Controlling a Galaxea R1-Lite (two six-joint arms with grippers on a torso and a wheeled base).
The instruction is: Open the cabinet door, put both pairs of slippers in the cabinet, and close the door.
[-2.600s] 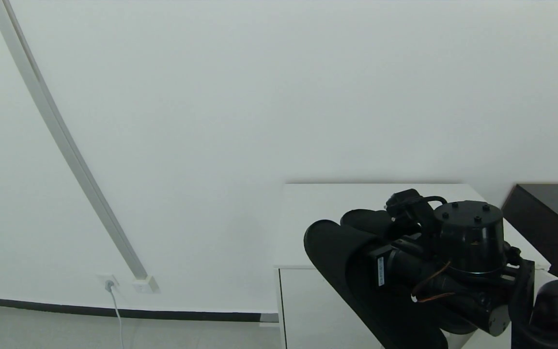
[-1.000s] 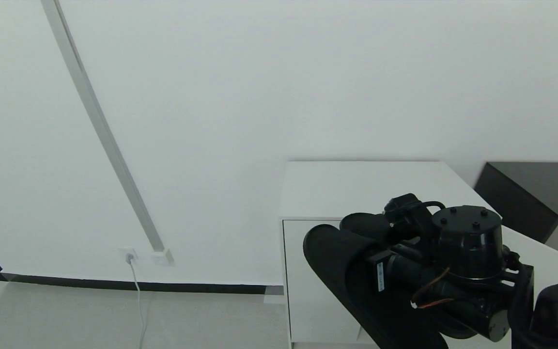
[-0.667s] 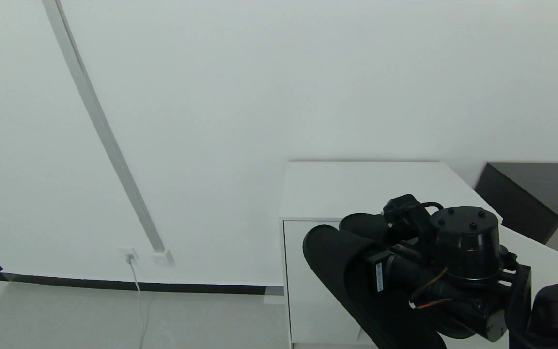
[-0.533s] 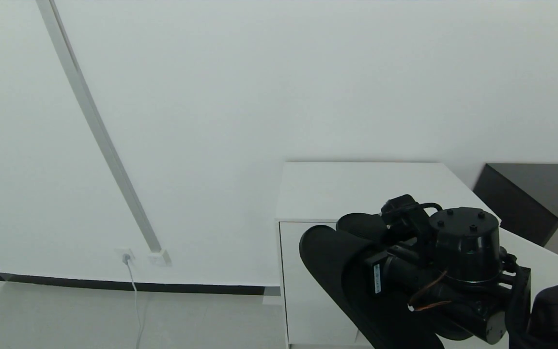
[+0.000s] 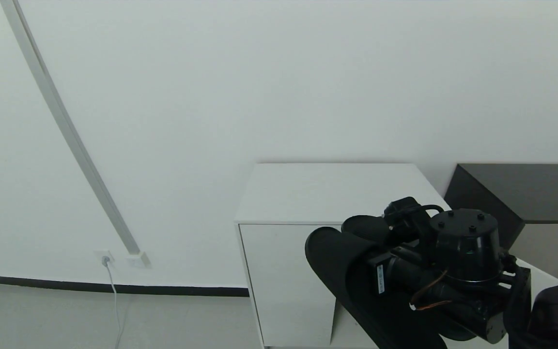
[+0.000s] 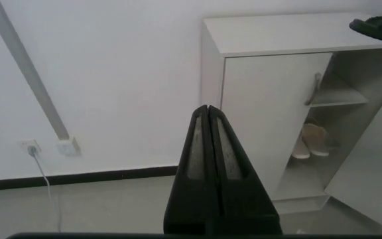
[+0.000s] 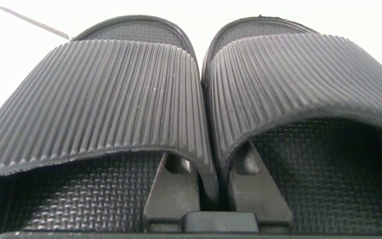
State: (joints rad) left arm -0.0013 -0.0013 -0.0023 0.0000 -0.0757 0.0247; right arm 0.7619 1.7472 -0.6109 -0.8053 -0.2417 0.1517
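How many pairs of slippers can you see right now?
2. A black pair is clamped in the right gripper; a pale pair sits inside the open cabinet, under its shelf. More may be hidden.

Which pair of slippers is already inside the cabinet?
The light-coloured pair, under the shelf of the cabinet; the black pair is gripped in the right hand.

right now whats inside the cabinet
A light pair of slippers lies on a lower shelf of the cabinet, under another shelf. The closed door panel hides the rest of the inside.
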